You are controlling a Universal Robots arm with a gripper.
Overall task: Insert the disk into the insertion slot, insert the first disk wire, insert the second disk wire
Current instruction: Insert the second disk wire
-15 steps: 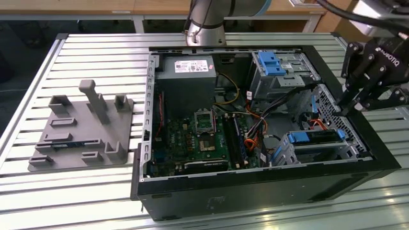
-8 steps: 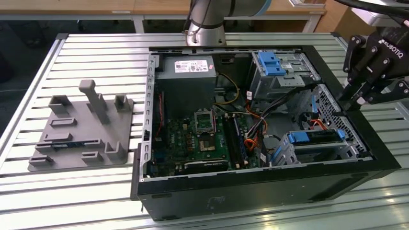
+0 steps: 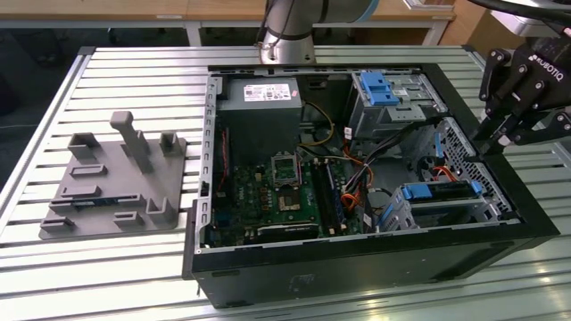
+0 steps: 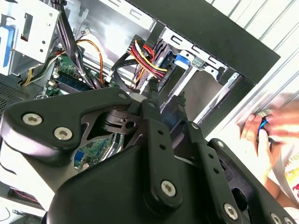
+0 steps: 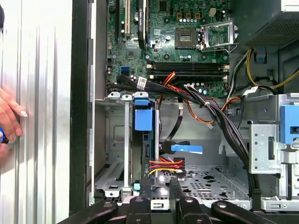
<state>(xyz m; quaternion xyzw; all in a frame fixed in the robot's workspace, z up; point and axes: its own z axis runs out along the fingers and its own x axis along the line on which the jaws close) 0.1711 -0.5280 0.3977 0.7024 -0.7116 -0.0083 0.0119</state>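
**Insp. A:** Disk pos.?
**Insp. B:** Disk point(image 3: 437, 192) sat inside the slot point(image 3: 403, 215), at the case point(image 3: 357, 274) corner toward the exterior view's right. The blue carrier edge faced up. First wrist view had it edge-on betw. the cage walls.

**A:** Claw?
**B:** Claw point(image 3: 499, 142) hung over the case rim at the exterior view's right. Fingers pointed down w/ a narrow gap and held nothing. It was near the disk, not touching.

**A:** Wires?
**B:** Red/yellow bundle point(image 5: 166, 164) ran up to the disk's end; couldn't tell if seated. Black cable w/ blue tab point(image 5: 187, 149) lay just beside it.

**A:** Anything else?
**B:** A person's hand point(image 5: 9, 121) lay on the desk point(image 5: 46, 93), outside the case wall. Grey fixture point(image 3: 116, 180) sat on the desk, well apart at the exterior view's left. Taller bay w/ blue latch point(image 3: 382, 90) stood at the far end of the case.
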